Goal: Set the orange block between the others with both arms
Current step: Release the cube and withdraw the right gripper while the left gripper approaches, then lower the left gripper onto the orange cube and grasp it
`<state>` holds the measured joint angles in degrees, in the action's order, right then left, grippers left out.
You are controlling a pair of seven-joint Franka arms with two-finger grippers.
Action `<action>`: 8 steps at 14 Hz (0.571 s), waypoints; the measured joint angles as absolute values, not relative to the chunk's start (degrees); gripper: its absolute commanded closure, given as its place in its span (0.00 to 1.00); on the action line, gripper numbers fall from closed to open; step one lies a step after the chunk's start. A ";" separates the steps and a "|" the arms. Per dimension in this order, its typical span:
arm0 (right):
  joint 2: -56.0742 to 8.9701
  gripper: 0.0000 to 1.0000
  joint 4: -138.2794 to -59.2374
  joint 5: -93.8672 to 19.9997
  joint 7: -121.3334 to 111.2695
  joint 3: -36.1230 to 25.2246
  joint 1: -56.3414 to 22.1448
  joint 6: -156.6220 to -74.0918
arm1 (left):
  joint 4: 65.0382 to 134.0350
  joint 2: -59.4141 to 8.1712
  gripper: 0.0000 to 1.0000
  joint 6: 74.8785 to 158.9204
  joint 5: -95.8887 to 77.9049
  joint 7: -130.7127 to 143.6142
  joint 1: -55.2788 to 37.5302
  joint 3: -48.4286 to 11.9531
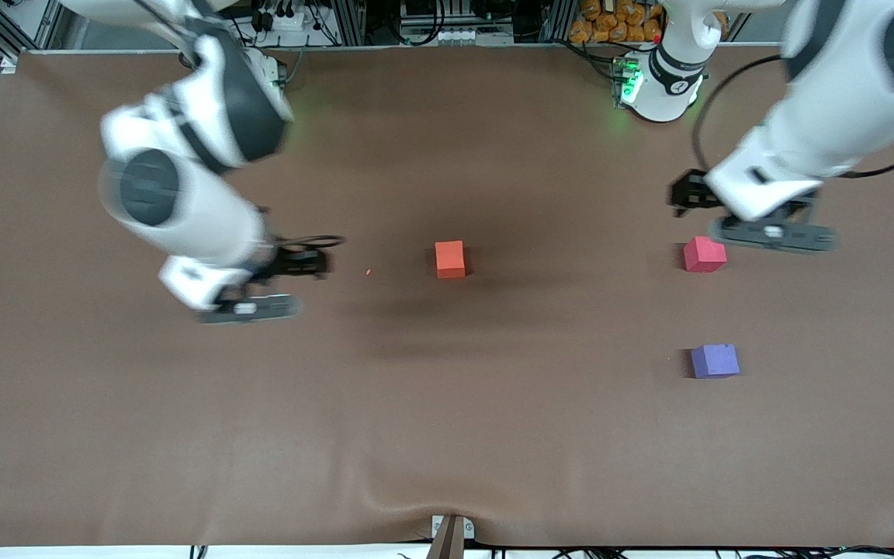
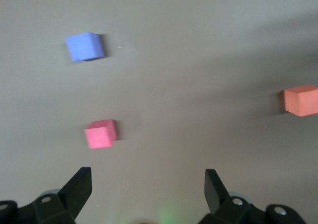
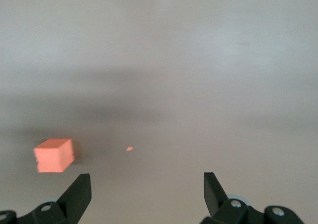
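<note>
Fingers of both grippers stand wide apart and hold nothing. Landmark: the orange block (image 1: 450, 258), which sits alone on the brown table cover (image 1: 447, 435) near the table's middle. Right gripper (image 3: 146, 191) hangs over bare cover toward the right arm's end from the orange block, its fingertips (image 3: 79, 186) clear of it. A tiny orange crumb (image 1: 368, 272) lies between that gripper and the block. Left gripper (image 2: 147, 188) hangs toward the left arm's end from the orange block, just beside the pinkish-red cube (image 1: 704, 254), not touching it. The purple cube (image 1: 715, 361) lies nearer the front camera than the pinkish-red cube, with open cover between them. No legible writing; no containers.
</note>
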<state>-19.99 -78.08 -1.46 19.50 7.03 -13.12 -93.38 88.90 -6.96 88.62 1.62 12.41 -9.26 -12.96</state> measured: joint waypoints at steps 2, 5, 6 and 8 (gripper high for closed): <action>-15.97 0.00 -78.37 -1.38 18.43 5.74 -8.23 -89.43 | 88.68 -9.31 0.00 89.13 1.62 20.50 -14.93 -13.11; -10.83 0.00 -79.37 -1.33 12.37 2.07 -5.12 -86.40 | 88.61 -14.47 0.00 92.52 1.63 29.93 -21.26 -13.21; -9.23 0.00 -80.10 -1.33 10.61 1.73 -3.63 -85.77 | 88.58 -16.42 0.00 94.10 1.63 32.86 -23.05 -13.19; -6.05 0.00 -81.98 -1.32 8.95 1.63 -1.32 -84.38 | 88.53 -20.18 0.00 96.94 1.63 39.99 -26.68 -13.18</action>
